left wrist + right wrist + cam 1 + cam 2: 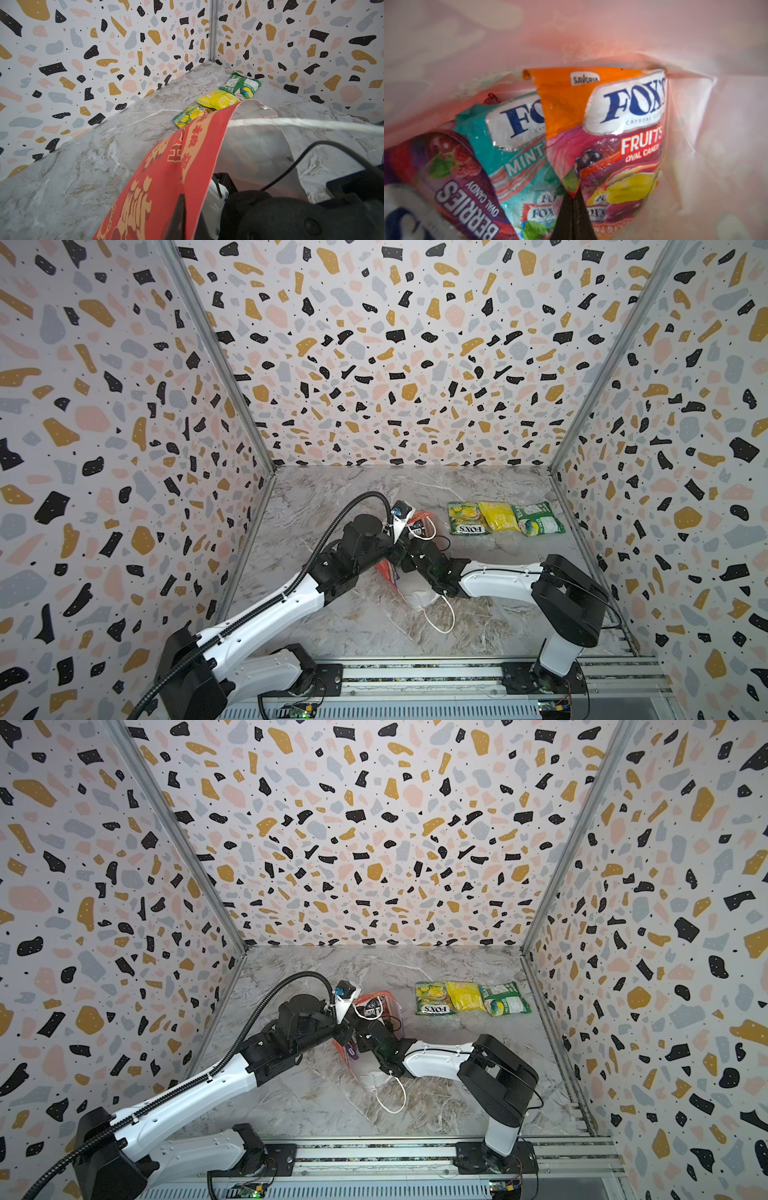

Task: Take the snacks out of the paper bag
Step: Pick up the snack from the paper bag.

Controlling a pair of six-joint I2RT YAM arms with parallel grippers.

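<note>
Pinching just a corner of the Fruits packet inside the paper bag, my right fingers may slip on glossy film; left fingers clamp the bag's wall

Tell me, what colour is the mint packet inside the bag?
Teal mint packet, clearest in the right wrist view.

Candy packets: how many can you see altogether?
6. On the marble table, in a row: green packet, yellow packet, green-and-white packet. Inside the red paper bag: purple berries packet, teal mint packet, orange fruits packet. More may hide underneath.
</note>
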